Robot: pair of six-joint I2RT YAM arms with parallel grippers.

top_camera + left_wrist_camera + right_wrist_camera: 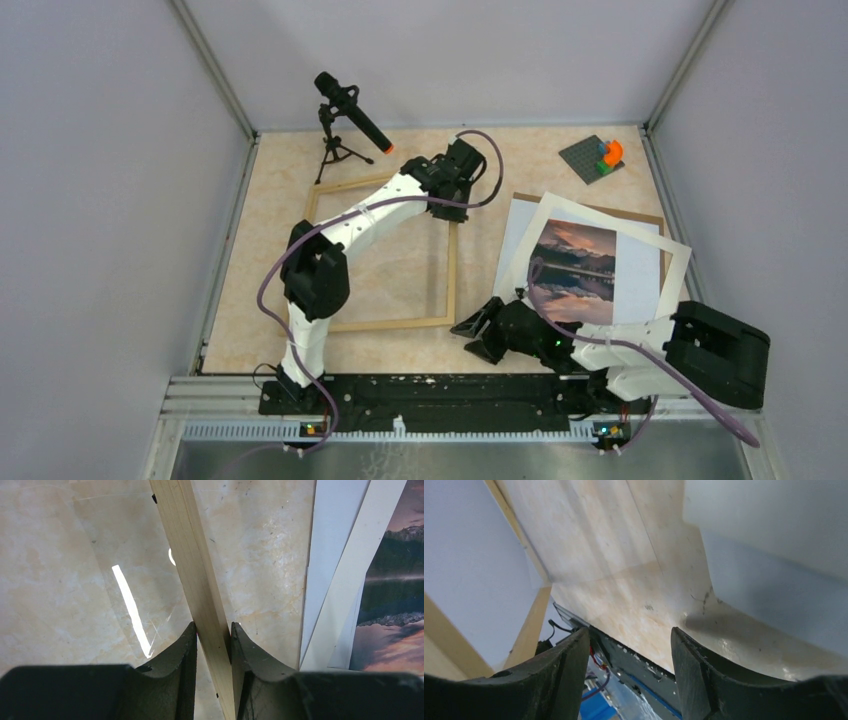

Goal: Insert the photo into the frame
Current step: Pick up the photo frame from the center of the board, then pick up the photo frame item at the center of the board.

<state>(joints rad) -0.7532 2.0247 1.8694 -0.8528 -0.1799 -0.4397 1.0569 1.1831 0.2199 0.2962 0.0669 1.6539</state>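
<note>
At nine o'clock on the tabletop [480,160], the frame [390,323] is tilted, its three o'clock side raised: thin, pale wood strips, stiff yet light, likely to skid on the glossy marbled surface. My left end effector [214,630] is pinching its three o'clock strip near the one o'clock corner, jaws narrow on the wood. Toward three o'clock, the photo [575,270] is lying stacked with a white mat [675,255]. It looks like thin, floppy, smooth paper, so I am judging a corner the best hold. My right end effector [477,335] is hovering by its seven o'clock corner, jaws apart, gripping nothing.
</note>
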